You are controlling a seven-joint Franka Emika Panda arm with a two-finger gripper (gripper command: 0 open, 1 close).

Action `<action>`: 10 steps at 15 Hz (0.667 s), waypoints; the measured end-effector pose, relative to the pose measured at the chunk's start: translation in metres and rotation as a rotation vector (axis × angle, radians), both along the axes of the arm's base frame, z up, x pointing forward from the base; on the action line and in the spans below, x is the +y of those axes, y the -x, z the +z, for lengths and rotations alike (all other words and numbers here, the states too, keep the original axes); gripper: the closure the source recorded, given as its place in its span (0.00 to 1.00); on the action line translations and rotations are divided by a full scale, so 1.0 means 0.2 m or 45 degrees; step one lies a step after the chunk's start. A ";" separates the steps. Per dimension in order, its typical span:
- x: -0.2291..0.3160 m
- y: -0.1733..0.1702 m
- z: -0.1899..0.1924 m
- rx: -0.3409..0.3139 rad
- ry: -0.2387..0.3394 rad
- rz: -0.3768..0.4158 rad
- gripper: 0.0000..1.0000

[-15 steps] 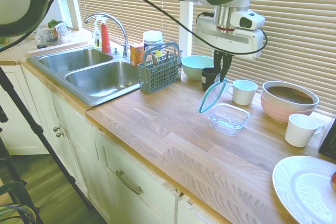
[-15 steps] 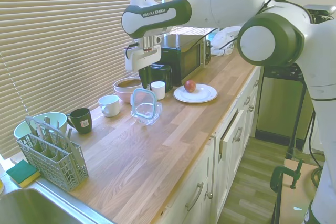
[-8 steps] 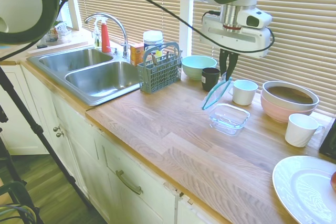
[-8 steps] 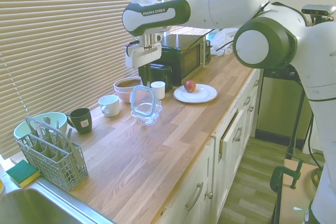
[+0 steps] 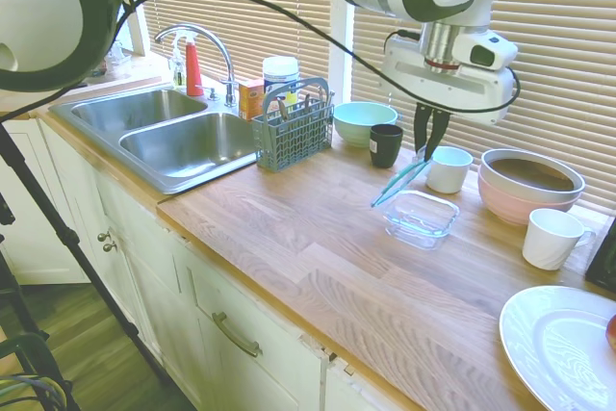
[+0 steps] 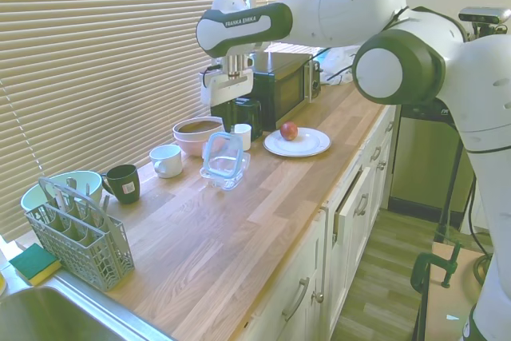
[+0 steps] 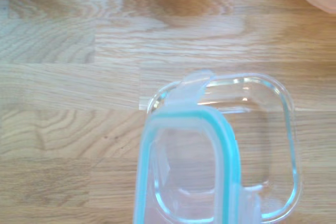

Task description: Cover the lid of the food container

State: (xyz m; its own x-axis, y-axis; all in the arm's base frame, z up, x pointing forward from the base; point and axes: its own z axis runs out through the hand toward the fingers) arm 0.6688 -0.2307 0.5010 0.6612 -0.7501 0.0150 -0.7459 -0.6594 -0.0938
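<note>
In the first exterior view, the gripper [image 5: 430, 146] is pinching the upper edge of the lid [image 5: 401, 183], which is tilting down over the container [image 5: 420, 217] on the counter [image 5: 289, 238], its low edge near the container's rim.

In the second exterior view, the lid [image 6: 223, 152] is leaning above the container [image 6: 224, 173], beside the pink bowl [image 6: 196, 135].

In the wrist view, the lid [image 7: 188, 169] is overlapping the container [image 7: 273, 140].

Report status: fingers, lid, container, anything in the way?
Fingers shut on the lid, held tilted, low edge at the food container rim. Lid not seated yet. White mug stands close behind; container top partly covered by the lid.
</note>
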 end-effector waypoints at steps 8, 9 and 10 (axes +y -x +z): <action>0.00 0.00 -0.01 -0.003 -0.008 0.006 1.00; 0.02 -0.01 -0.01 -0.004 -0.007 0.015 1.00; 0.04 -0.02 -0.01 -0.007 -0.005 0.024 1.00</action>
State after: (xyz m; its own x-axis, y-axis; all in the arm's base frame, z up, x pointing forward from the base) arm 0.6728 -0.2224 0.4995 0.6750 -0.7376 0.0156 -0.7329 -0.6728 -0.1006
